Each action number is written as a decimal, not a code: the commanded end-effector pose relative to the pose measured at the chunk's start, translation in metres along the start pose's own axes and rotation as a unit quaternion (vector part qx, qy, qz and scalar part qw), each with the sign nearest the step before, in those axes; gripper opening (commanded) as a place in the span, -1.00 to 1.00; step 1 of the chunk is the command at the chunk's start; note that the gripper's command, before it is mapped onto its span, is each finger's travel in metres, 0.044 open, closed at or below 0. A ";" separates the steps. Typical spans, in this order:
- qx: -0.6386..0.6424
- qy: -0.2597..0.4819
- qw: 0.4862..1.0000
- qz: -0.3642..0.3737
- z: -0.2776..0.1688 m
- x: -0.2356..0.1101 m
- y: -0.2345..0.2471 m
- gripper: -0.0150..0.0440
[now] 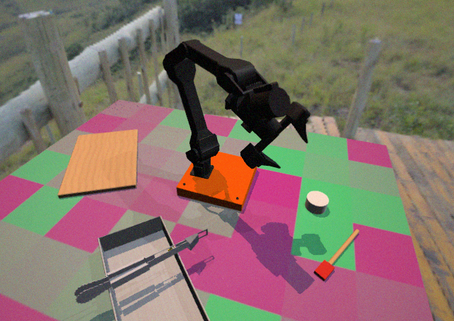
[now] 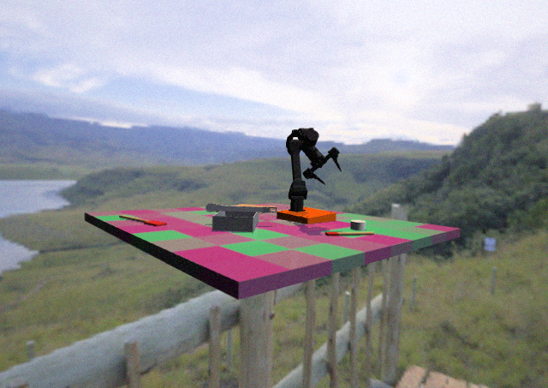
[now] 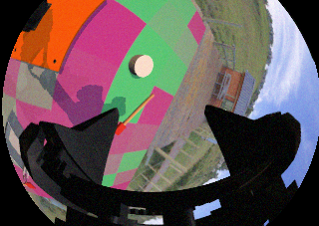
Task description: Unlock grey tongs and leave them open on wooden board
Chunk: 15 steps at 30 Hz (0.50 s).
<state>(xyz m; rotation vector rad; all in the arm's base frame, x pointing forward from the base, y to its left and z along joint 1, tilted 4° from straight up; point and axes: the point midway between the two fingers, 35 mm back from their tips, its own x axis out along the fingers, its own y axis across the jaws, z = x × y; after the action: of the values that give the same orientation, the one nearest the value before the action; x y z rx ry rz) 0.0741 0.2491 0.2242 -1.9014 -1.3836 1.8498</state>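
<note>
Hanging in the air above the chequered tabletop [image 1: 330, 186], the gripper [image 1: 289, 145] has its two dark fingers spread wide apart with nothing between them. It sits beside the orange base plate [image 1: 227, 178] that carries the black arm [image 1: 190, 101], on the side toward the small white puck [image 1: 316, 201]. In the wrist view the fingers frame a stretch of pink and green squares, with the puck and the red-headed mallet [image 1: 335, 256] visible beyond them.

The grey tongs [image 1: 139, 264] lie well apart from the gripper, resting slantwise across the roasting tin [image 1: 128, 235] near the front edge in the top view. Their arms look closed against each other. The hinge end with its small loop sticks out past the tin's wall nearest the base plate, while the scalloped tips overhang the opposite wall, above the tabletop. In the exterior view the tongs bridge the tin's rim, roughly level.

The wooden board [image 1: 101, 161] lies flat on the far side of the tin, well away from it, and carries nothing. The mallet lies on the tabletop near the puck, its wooden handle pointing away from the tin. In the exterior view a second red-tipped stick [image 2: 142, 219] lies near the tabletop's far left corner.
</note>
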 end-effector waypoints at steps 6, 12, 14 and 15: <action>0.195 0.092 0.967 0.136 -0.095 -0.027 0.092 1.00; 0.321 0.135 0.913 0.211 -0.132 -0.062 0.171 1.00; 0.364 0.146 0.892 0.225 -0.139 -0.075 0.197 1.00; 0.383 0.151 0.881 0.234 -0.141 -0.081 0.210 1.00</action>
<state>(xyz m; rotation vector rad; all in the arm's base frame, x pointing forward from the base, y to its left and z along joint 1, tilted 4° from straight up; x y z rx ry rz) 0.2841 0.1717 0.1856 -2.0447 -0.2199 1.7814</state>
